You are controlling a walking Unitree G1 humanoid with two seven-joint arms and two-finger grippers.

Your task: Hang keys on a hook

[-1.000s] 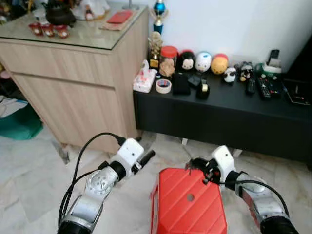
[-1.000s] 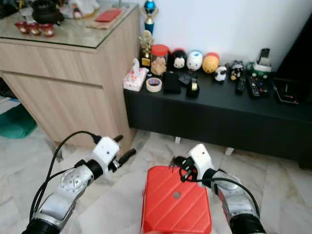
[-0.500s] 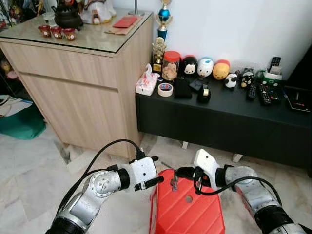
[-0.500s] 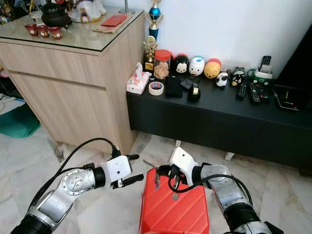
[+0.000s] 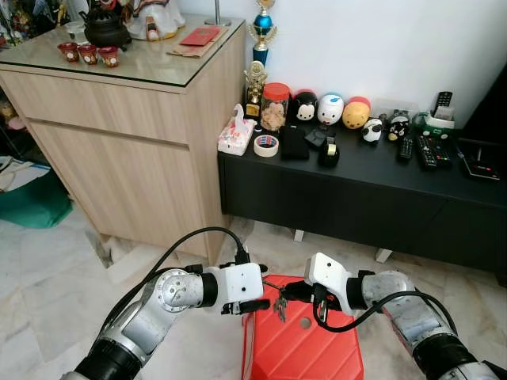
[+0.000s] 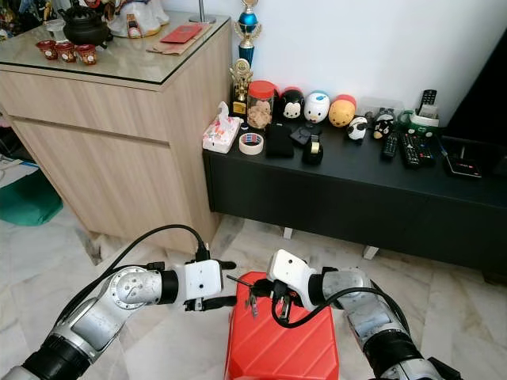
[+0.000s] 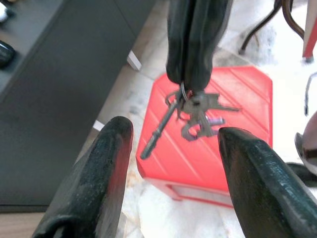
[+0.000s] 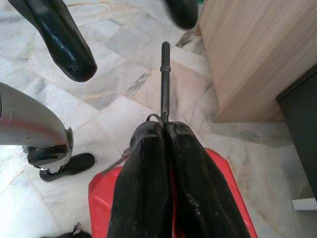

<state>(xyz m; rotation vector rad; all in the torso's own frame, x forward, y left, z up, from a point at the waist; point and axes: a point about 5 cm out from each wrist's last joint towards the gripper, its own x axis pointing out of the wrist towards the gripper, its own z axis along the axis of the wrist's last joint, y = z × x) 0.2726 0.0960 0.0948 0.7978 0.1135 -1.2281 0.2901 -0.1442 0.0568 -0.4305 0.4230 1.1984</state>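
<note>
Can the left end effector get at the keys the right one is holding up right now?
Probably yes. The left end effector is open, its fingers either side of the keys hanging from the shut right end effector, nothing between them.

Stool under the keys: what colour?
Red, with diagonal ridges on top: the stool, clearest in the left eye view.
</note>
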